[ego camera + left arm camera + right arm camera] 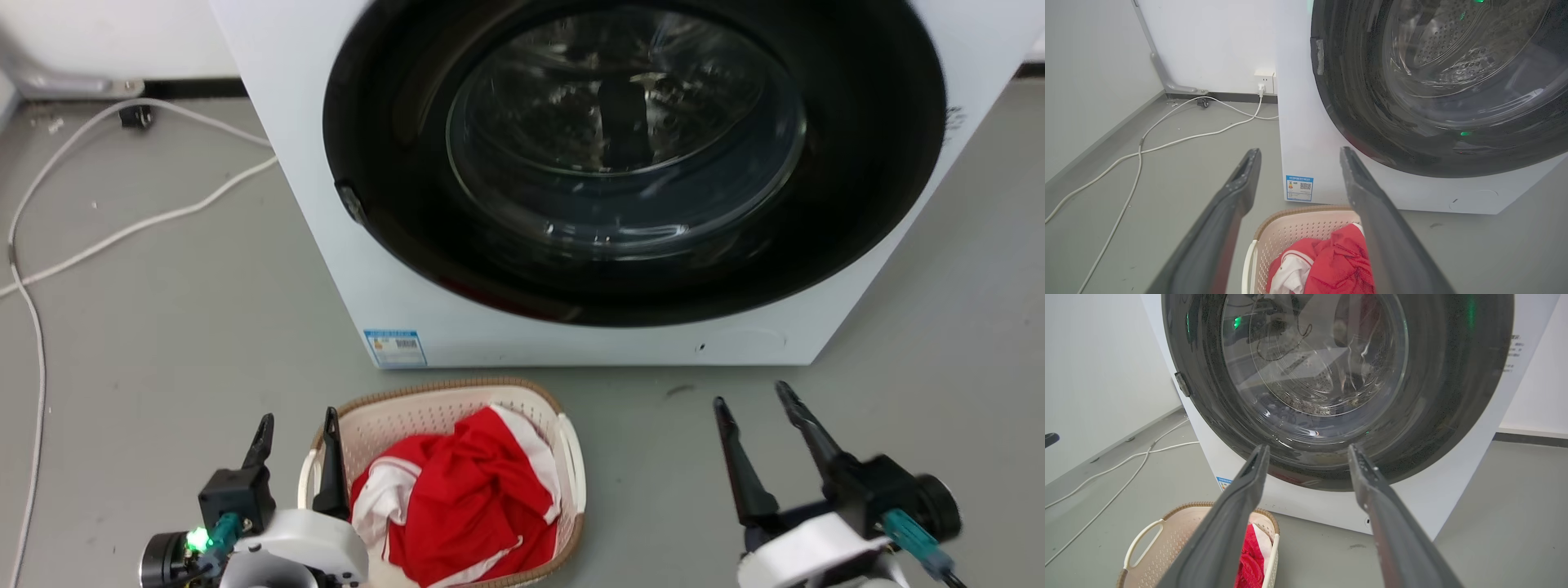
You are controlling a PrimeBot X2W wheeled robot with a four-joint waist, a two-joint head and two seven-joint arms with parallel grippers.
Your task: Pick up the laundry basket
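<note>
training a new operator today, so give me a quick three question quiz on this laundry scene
1. True or false: the laundry basket holds red and white cloth.
2. Which tool is nearer the basket? A) left tool B) right tool C) both equally near
3. Fill in: in the head view, the white cable lies on the floor on the washer's ___ side.

Key: 1 true; 2 A; 3 left.
</note>
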